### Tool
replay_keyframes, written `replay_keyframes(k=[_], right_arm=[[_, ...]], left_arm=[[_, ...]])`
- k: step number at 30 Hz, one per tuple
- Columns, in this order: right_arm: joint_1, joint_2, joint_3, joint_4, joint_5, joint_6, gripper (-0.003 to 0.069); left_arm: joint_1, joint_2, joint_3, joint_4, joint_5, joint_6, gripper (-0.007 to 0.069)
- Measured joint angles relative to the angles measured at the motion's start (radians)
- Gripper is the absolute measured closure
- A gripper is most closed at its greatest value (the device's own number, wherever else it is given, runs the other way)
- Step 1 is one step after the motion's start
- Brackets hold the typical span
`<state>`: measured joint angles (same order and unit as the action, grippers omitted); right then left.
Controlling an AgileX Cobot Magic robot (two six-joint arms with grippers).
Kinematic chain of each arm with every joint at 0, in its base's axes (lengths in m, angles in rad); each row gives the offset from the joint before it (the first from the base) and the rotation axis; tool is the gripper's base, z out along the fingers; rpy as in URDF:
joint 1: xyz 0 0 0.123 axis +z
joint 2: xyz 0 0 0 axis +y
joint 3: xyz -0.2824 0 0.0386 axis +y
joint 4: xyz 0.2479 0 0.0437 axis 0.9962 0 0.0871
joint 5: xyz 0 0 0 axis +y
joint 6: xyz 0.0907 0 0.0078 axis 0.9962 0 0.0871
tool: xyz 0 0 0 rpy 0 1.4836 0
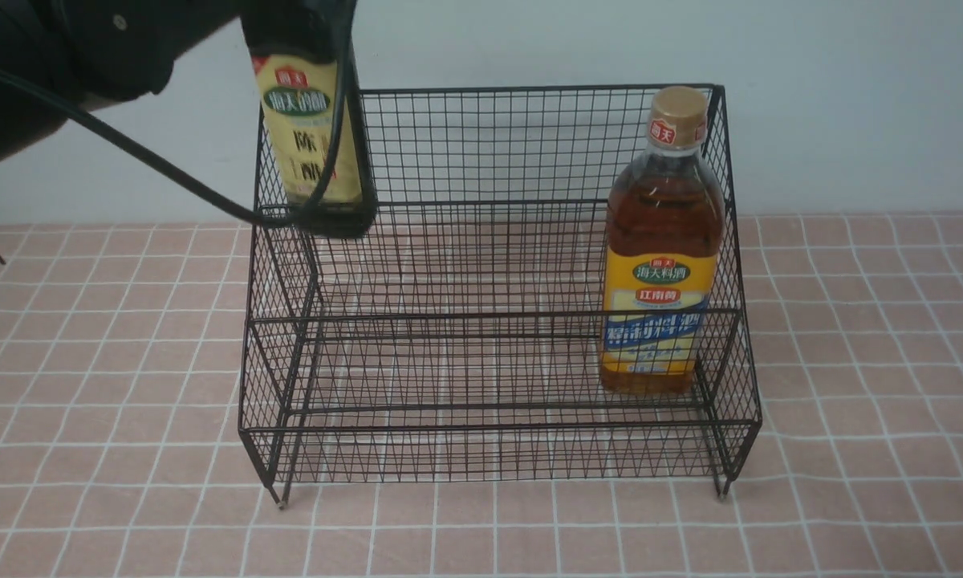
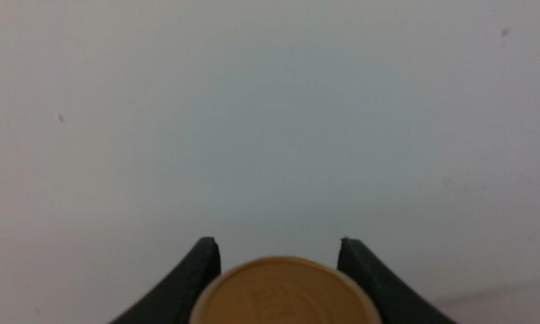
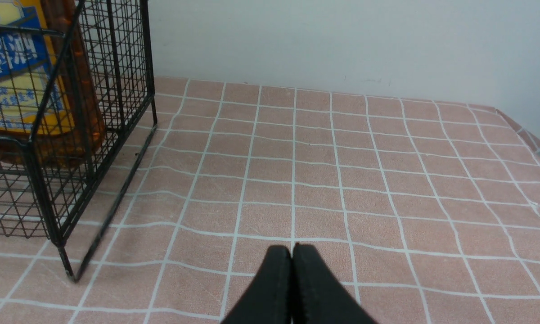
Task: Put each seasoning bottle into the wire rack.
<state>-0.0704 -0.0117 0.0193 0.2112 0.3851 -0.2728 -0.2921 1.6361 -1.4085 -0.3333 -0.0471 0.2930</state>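
Observation:
The dark seasoning bottle (image 1: 313, 136) with its beige label hangs upright at the left rear corner of the black wire rack (image 1: 530, 88). I cannot tell whether its base touches the upper tier. My left gripper (image 1: 297, 24) is shut on the bottle's neck. In the left wrist view the gold cap (image 2: 281, 292) sits between the two black fingers of that gripper (image 2: 279, 245). The amber seasoning bottle (image 1: 662, 257) stands upright on the rack's lower tier at the right end and shows as well through the rack's mesh (image 3: 117, 67) as the amber bottle (image 3: 22, 81). My right gripper (image 3: 292, 248) is shut and empty, low over the tablecloth to the right of the rack.
A pink tiled tablecloth (image 1: 851, 361) covers the table, with a plain wall (image 1: 851, 96) close behind the rack. A black cable (image 1: 168, 177) from the left arm loops across the front of the dark bottle. The table's right edge (image 3: 528, 137) shows in the right wrist view.

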Motion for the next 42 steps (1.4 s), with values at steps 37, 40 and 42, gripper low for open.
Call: replay_keyframes(k=[37, 40, 42], right_arm=[[0.000, 0.000, 0.000, 0.000, 0.000, 0.000, 0.0673], [0.000, 0.000, 0.000, 0.000, 0.000, 0.000, 0.0673], [0.000, 0.000, 0.000, 0.000, 0.000, 0.000, 0.0673]], left_arm=[[0.000, -0.203, -0.014, 0.030, 0.449, 0.005, 0.0311], [0.000, -0.317, -0.017, 0.064, 0.543, 0.005, 0.0484], [0.000, -0.388, -0.021, 0.096, 0.609, 0.003, 0.0580]])
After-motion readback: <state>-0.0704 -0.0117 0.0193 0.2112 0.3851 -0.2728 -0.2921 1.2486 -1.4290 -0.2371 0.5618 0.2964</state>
